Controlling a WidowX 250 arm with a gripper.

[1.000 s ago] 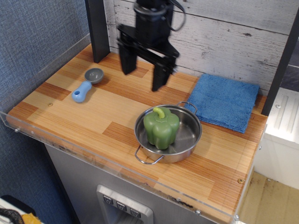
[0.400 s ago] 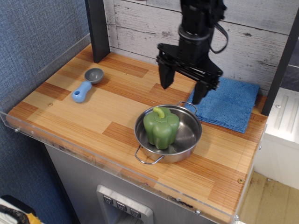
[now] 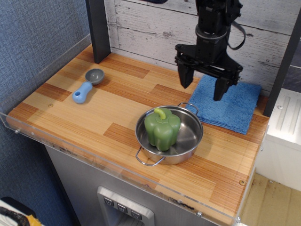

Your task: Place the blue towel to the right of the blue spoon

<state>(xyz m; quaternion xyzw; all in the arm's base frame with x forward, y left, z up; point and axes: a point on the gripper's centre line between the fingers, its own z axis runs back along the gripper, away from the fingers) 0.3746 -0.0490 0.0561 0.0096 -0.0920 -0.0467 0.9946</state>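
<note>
The blue towel (image 3: 230,107) lies flat at the back right of the wooden table, against the wall. The blue spoon (image 3: 87,85) lies at the back left, its grey bowl pointing to the back and its light blue handle toward the front. My gripper (image 3: 202,87) hangs open and empty above the towel's left part, its two black fingers spread wide. It hides part of the towel's left back corner.
A steel pan (image 3: 190,136) with a green bell pepper (image 3: 162,128) in it stands just in front of the towel's left side. A dark post (image 3: 98,29) stands at the back left. A clear plastic rim (image 3: 117,162) runs along the table's front edge.
My gripper has moved to the right, from above the table's middle back to above the towel's left part. It has stayed open. Nothing else has moved.
</note>
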